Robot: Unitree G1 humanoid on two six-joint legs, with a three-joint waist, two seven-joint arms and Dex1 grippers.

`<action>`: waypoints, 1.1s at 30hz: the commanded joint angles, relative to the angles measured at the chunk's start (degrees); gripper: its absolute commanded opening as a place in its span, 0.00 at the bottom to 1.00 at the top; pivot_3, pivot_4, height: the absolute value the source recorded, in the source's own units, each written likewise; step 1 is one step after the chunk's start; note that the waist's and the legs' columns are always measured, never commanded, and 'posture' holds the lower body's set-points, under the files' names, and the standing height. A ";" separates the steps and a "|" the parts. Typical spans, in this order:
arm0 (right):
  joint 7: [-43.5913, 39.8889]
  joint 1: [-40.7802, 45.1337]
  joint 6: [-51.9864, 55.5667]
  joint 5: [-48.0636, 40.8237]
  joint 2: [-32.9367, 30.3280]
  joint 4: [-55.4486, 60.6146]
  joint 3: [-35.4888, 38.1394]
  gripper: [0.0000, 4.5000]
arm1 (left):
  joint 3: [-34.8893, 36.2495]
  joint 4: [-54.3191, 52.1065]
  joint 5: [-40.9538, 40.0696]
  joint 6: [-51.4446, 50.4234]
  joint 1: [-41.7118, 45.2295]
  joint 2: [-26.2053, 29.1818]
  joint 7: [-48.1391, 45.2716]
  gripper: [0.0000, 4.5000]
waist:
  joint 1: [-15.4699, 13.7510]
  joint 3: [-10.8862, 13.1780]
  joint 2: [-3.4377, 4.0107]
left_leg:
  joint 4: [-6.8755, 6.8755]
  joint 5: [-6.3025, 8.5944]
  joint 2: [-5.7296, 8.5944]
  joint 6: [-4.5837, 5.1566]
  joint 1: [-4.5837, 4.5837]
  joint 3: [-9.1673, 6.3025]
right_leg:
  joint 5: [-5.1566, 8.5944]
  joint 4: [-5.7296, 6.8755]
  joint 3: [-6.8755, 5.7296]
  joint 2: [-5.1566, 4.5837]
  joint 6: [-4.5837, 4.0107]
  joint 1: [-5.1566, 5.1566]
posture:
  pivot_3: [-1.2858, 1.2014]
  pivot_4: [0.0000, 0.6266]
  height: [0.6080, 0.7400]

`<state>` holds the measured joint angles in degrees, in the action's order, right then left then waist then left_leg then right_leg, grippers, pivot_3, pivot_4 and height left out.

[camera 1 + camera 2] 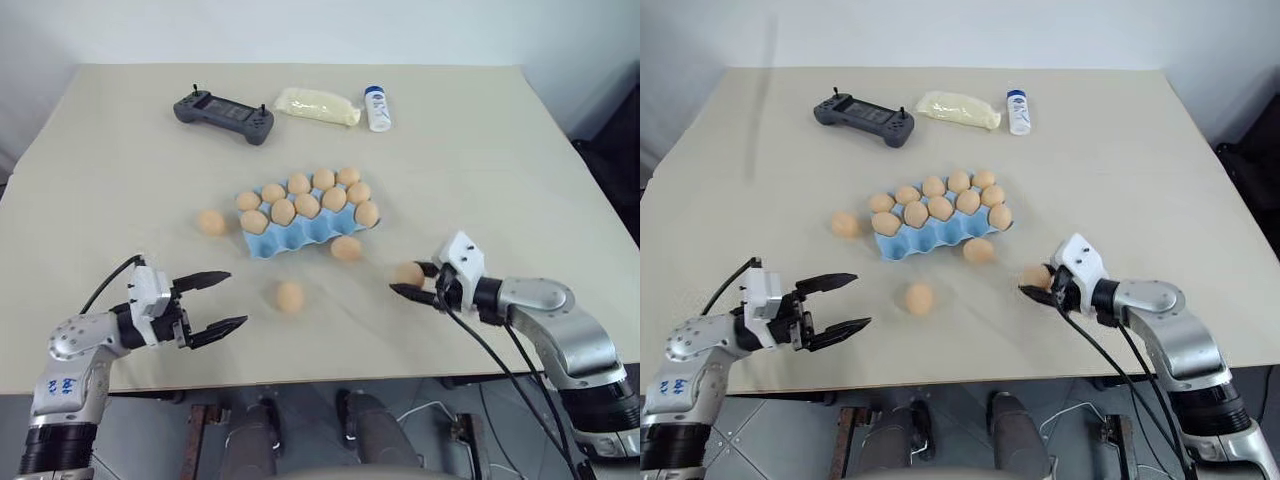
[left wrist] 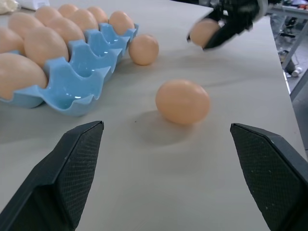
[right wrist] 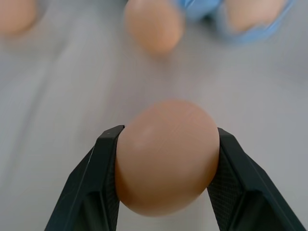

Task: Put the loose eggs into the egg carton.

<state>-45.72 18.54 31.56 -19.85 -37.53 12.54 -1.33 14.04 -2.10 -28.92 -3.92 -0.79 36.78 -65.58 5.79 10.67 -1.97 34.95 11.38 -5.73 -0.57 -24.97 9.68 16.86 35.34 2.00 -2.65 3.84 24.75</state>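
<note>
At the near edge of a beige table [image 1: 480, 150], the left gripper [image 1: 212, 302] hangs at about 8 o'clock from the table's centre, its two black fingers spread wide with nothing between them. Opposite it, at roughly 4 o'clock, the right gripper [image 1: 412, 279] has its fingers clamped on a held egg [image 1: 408, 273], one pad pressed to each side, as the right wrist view makes plain.

A loose egg [image 1: 289, 295] lies on the bare tabletop between the two grippers, nearer the left, just beyond its open fingertips. A little farther in, a second loose egg [image 1: 346, 248] sits just beside the near edge of the egg carton [image 1: 290, 240], at the carton's 5 o'clock. A third loose egg [image 1: 211, 222] rests near the carton at its 9 o'clock, apart from it.

The light blue carton sits near the table's centre, angled, with ten eggs seated in its two far rows and one more at the right end of the near row; the rest of the near row stands empty.

At the far side, around 11 to 12 o'clock, lie a black controller [image 1: 224, 114], a pale yellow packet [image 1: 317, 106] and a white bottle with a blue cap [image 1: 377, 108], in a row from left to right.
</note>
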 commanded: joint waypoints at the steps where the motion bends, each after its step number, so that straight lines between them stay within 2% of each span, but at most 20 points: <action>1: 2.98 5.93 -1.75 -0.68 3.08 -1.34 2.44 0.44 | 2.38 -3.00 -1.13 0.68 -1.60 0.32 1.34 1.00 | 0.40 0.00 0.00 | 0.00 0.00 0.00 0.00 -0.01 0.00 | -0.01 0.01 -0.01 0.00 0.00 0.01 | 0.52 0.24 1.00; 7: 4.62 16.70 -5.29 1.72 10.59 -11.94 -0.52 0.43 | 2.01 -4.48 -1.21 0.68 -2.59 -0.76 2.89 1.00 | 0.67 0.00 0.00 | -0.06 0.00 -0.05 0.00 -0.01 0.11 | -0.02 0.00 -0.09 -0.06 -0.03 0.04 | 0.52 0.24 1.00; 13: 6.41 25.76 -11.80 6.68 18.22 -26.78 -4.16 0.43 | 0.90 -4.56 -0.80 1.04 -1.87 -1.40 3.81 1.00 | 0.70 0.00 0.00 | -0.10 -0.01 0.04 0.00 -0.22 0.53 | -0.06 0.51 -0.37 -0.48 0.05 0.72 | 0.52 0.24 1.00; 17: 4.98 28.15 -14.25 8.73 20.56 -31.63 -5.96 0.43 | 0.60 -4.75 -0.69 1.09 -1.67 -1.65 4.40 1.00 | 0.69 0.00 0.01 | -0.04 0.01 0.03 -0.04 -0.21 0.54 | -0.13 0.64 -1.62 -0.84 0.17 0.76 | 0.52 0.24 1.00; 25: 4.07 29.54 -17.64 11.84 22.20 -36.25 -7.71 0.43 | 0.38 -5.37 -0.42 1.20 -2.12 -2.29 5.49 1.00 | 0.69 0.01 0.02 | -0.01 0.02 -0.05 -0.06 -0.21 0.52 | -0.20 0.68 -1.82 -0.94 0.29 0.76 | 0.52 0.24 1.00; 32: 2.88 29.18 -18.61 12.50 22.85 -35.80 -7.76 0.98 | -0.05 -4.79 -0.13 1.40 -1.32 -2.39 5.86 1.00 | 0.70 0.01 0.02 | -0.02 0.02 -0.06 -0.08 -0.20 0.52 | -0.20 0.70 -1.91 -0.94 0.28 0.76 | 0.52 0.24 1.00; 33: 2.77 29.17 -18.59 12.37 22.82 -35.19 -7.64 0.99 | -0.11 -4.70 -0.13 1.41 -1.22 -2.37 5.84 1.00 | 0.71 0.01 0.03 | -0.02 0.02 -0.07 -0.08 -0.20 0.52 | -0.20 0.70 -1.91 -0.94 0.28 0.76 | 0.52 0.24 1.00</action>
<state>-42.39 46.54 13.94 -7.60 -14.93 -24.83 -9.15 13.80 -5.89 -28.88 -3.57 -2.48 34.56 -59.72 6.50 10.68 -1.95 34.93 11.40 -5.81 -0.65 -25.17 10.20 16.66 36.04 0.09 -3.61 4.12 25.50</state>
